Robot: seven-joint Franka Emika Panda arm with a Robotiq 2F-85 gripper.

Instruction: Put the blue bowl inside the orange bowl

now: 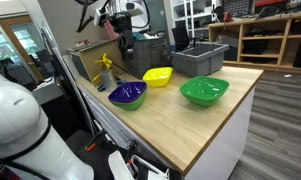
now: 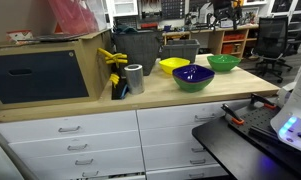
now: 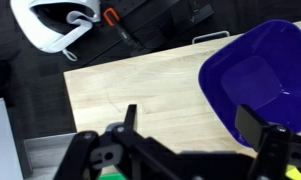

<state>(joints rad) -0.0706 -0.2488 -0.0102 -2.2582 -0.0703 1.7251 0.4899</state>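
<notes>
The blue bowl [image 1: 127, 93] stands on the wooden table [image 1: 190, 130] near its front edge. It also shows in an exterior view [image 2: 193, 74]. A green edge shows beneath it in both exterior views. In the wrist view the blue bowl [image 3: 258, 75] fills the right side. My gripper [image 3: 193, 120] hangs above the bare wood just beside it, open and empty, with its right finger over the bowl's rim. I can make out the gripper in the exterior views. No orange bowl shows in any view.
A yellow bowl [image 1: 158, 76] and a larger green bowl [image 1: 204, 91] stand behind the blue one. Grey bins [image 1: 198, 57] stand at the table's far end. A yellow tool [image 2: 116, 62] and a silver can [image 2: 135, 78] stand by a box. The table's corner [image 3: 70, 80] drops to the floor.
</notes>
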